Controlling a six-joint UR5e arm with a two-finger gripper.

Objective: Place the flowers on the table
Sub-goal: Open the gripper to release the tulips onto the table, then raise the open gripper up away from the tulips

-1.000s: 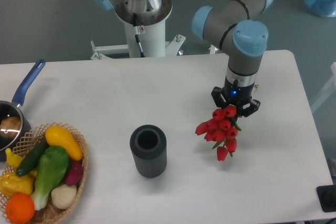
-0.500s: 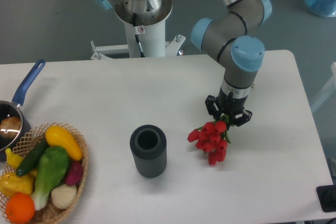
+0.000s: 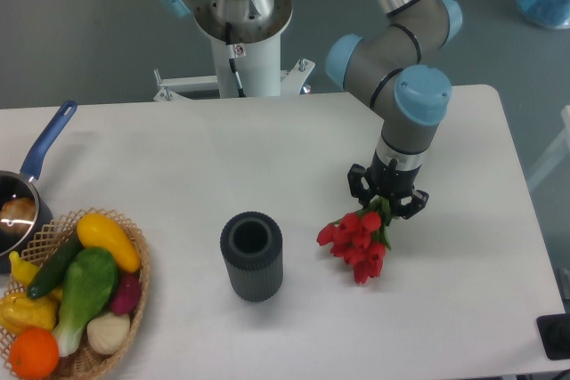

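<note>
Lowering step, nearly at set-down. My claw is clamped on the stem end of the flowers, wrist pointing straight down over the right half of the table. The red heads hang below and a bit left of my fingers, close to the white top; I can't tell if they're touching it. Next I'd judge: ease down until the bunch rests, open the fingers, lift clear. The dark ribbed cylinder stands to the left, apart from the bunch, no conflict.
</note>
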